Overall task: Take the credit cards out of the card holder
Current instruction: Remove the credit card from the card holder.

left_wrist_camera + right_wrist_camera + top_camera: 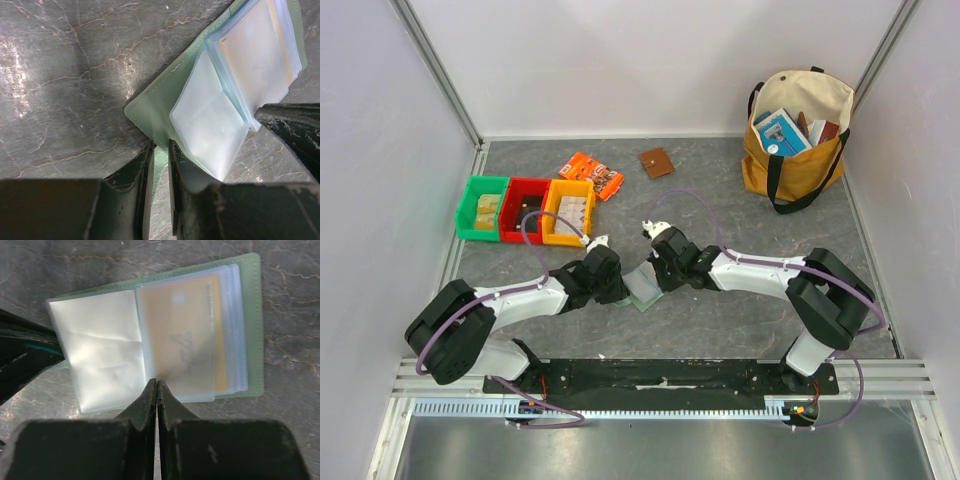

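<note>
The card holder, pale green, lies open on the grey tabletop with its clear sleeves fanned out; it also shows in the top view and the left wrist view. A tan-orange credit card sits inside a sleeve on the right half. My left gripper is slightly open around the holder's green side tab. My right gripper is shut, its tips at the near edge of the sleeves by the fold. I cannot tell whether a sleeve is pinched between them. One of its fingers rests against the sleeve edge in the left wrist view.
Green, red and yellow bins stand at the back left. An orange printed packet and a brown square wallet lie behind the arms. A yellow tote bag stands at the back right.
</note>
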`<state>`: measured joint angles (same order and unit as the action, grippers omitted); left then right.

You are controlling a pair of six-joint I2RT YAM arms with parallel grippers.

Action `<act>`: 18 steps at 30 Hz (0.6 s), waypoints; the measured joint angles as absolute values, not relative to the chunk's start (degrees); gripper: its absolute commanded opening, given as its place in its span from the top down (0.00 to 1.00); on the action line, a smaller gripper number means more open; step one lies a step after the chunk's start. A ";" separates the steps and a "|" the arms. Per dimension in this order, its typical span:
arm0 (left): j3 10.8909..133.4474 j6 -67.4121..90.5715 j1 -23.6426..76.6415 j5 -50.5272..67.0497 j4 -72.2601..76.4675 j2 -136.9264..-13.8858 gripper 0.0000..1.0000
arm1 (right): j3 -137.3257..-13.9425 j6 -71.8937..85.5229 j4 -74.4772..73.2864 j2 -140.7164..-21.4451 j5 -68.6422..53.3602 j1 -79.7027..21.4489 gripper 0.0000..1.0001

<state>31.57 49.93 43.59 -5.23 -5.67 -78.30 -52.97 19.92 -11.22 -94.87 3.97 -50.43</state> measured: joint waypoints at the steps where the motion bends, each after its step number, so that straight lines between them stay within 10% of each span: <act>1: 31.44 50.06 43.57 -5.04 -5.39 -78.30 0.76 | -53.06 19.90 -11.20 -94.87 3.38 -50.61 0.93; 9: 30.76 50.83 43.57 -4.32 -3.81 -78.30 0.76 | -53.30 20.05 -11.64 -94.13 6.33 -51.51 0.39; 18: 30.55 51.00 43.57 -4.16 -3.25 -78.30 0.76 | -53.30 20.78 -13.43 -93.47 15.09 -51.46 0.21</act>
